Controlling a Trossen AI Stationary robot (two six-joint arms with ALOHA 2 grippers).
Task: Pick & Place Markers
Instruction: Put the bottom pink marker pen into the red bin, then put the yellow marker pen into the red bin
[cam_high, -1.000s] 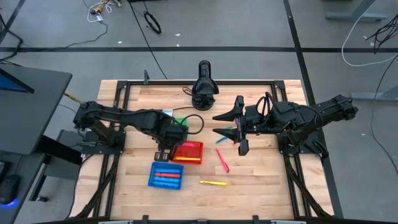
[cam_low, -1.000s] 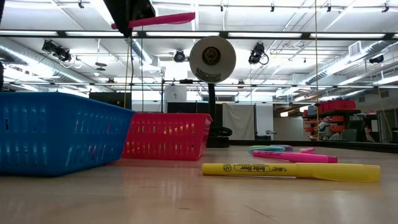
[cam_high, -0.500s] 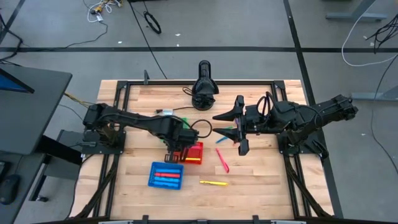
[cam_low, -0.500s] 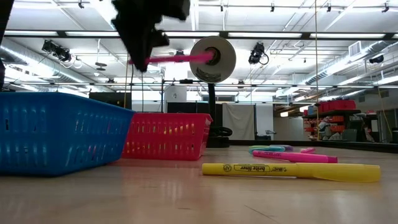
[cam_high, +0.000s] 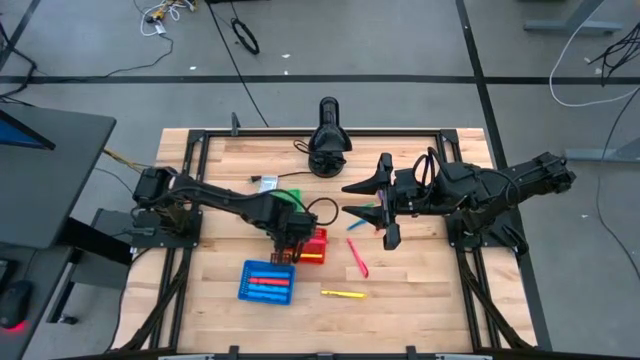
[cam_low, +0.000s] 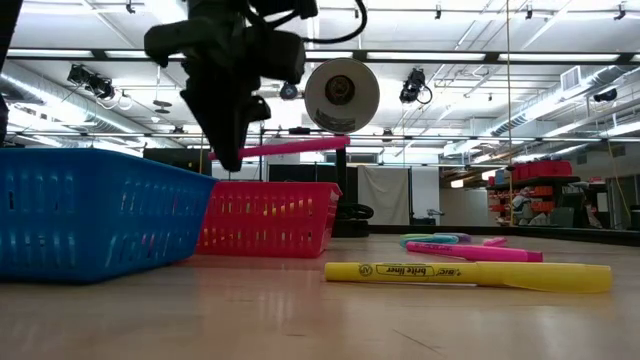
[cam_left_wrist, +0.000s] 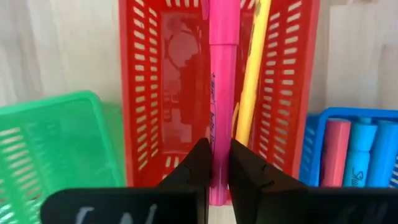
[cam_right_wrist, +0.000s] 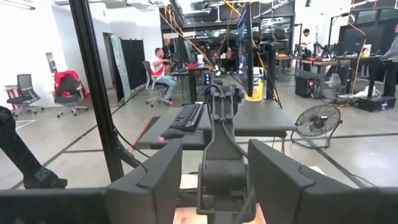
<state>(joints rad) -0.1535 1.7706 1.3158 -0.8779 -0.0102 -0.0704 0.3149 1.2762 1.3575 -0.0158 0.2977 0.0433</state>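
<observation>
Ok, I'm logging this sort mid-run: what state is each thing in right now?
left gripper: shut on the pink marker, above the red basket.
right gripper: open, empty, raised.
red basket: holds a yellow marker.
blue basket: holds markers.
green basket: contents cannot be told.
yellow highlighter: lying loose on the table.

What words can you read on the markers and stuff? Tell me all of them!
"brite liner" and "BIC": on the yellow marker lying on the table, low view.
Dark print along the pink marker held in the left gripper: too small to read.
Writing on a blue marker in the blue basket: too blurred to read.
Nothing else is readable.
</observation>
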